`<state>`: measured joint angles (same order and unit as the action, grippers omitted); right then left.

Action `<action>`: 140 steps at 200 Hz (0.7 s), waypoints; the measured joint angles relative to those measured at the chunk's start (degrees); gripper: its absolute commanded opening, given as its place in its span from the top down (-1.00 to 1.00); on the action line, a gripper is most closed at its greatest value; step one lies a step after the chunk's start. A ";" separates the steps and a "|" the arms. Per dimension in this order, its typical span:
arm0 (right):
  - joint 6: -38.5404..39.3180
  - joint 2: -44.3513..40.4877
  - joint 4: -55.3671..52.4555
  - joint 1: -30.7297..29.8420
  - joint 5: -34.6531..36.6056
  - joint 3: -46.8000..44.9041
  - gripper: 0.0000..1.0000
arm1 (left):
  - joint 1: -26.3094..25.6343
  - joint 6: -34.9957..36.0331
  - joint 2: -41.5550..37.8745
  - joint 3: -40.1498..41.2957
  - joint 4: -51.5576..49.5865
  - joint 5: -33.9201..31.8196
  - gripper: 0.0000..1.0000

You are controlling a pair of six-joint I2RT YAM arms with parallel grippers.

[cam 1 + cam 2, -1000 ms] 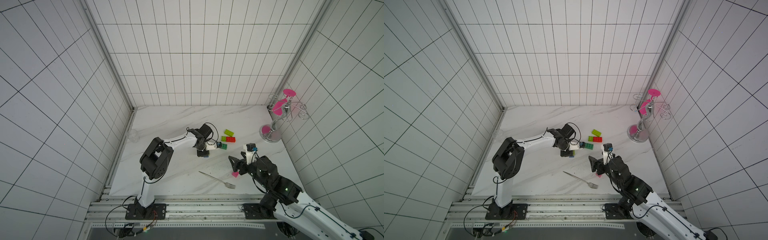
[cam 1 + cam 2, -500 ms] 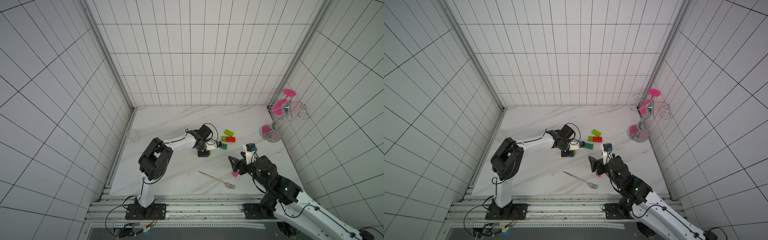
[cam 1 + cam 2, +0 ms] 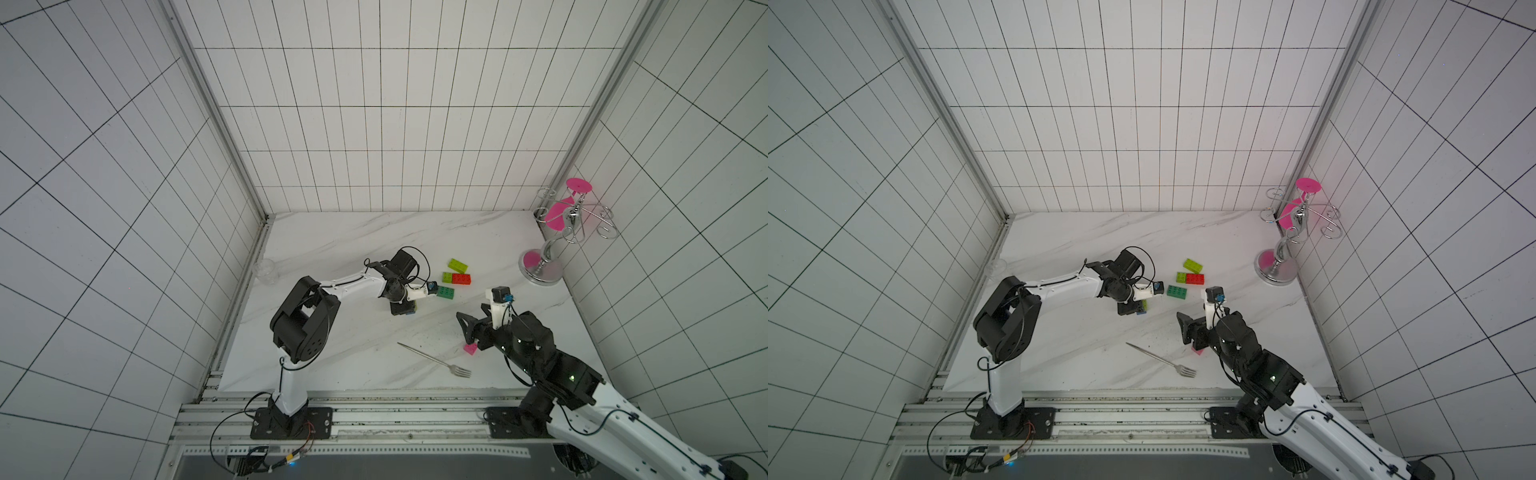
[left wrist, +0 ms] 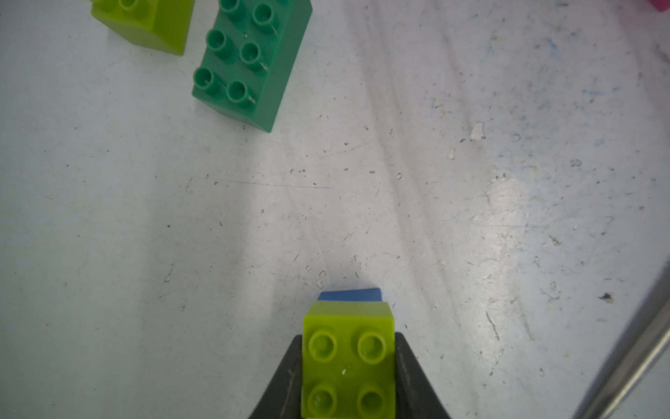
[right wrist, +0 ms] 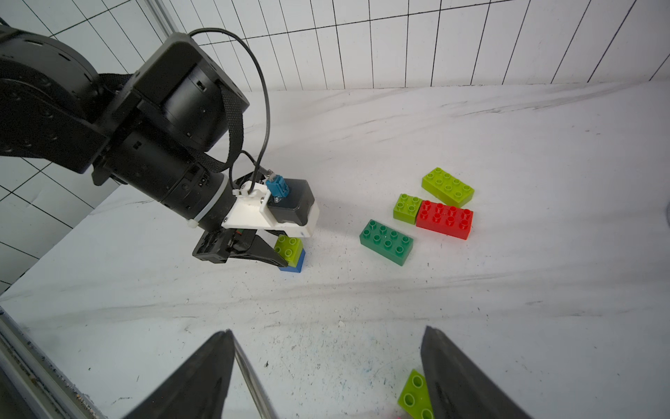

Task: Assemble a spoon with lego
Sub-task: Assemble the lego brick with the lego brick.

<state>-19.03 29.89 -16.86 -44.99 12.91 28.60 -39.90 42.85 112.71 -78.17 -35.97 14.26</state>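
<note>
Your left gripper (image 5: 281, 259), clamped on a lime square plastic brick (image 5: 289, 246) atop a blue plastic brick (image 5: 293, 267) near the dark-green rectangular brick (image 5: 386, 241), may split them if tilted.

We see a white marble worktop (image 3: 340, 249). Mid-right: dark green brick (image 3: 445, 292), and just beyond it a red brick (image 3: 461, 279) touching a small lime square (image 3: 447, 276). A long lime brick (image 3: 457, 264) lies farther back. Left of these: blue brick (image 5: 294, 264) with a lime block (image 5: 288, 246) on top. Near side: fork (image 3: 434, 359), with a pink brick (image 3: 470, 349) near its right. Far right: metal stand (image 3: 540, 272). Left edge: clear glass (image 3: 264, 271).
</note>
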 measured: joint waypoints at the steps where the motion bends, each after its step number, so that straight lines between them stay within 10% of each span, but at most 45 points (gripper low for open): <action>1: 0.00 0.00 0.00 0.00 0.00 0.00 -0.68 | 0.02 -0.04 -0.02 0.02 0.02 0.02 0.66; 140: -0.02 1.36 0.07 0.00 -0.70 -0.02 -0.68 | 0.74 -8.22 -3.43 5.18 6.62 -3.17 0.58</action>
<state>-19.05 31.24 -16.80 -44.99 12.21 28.58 -39.16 34.63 109.27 -72.99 -29.34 11.09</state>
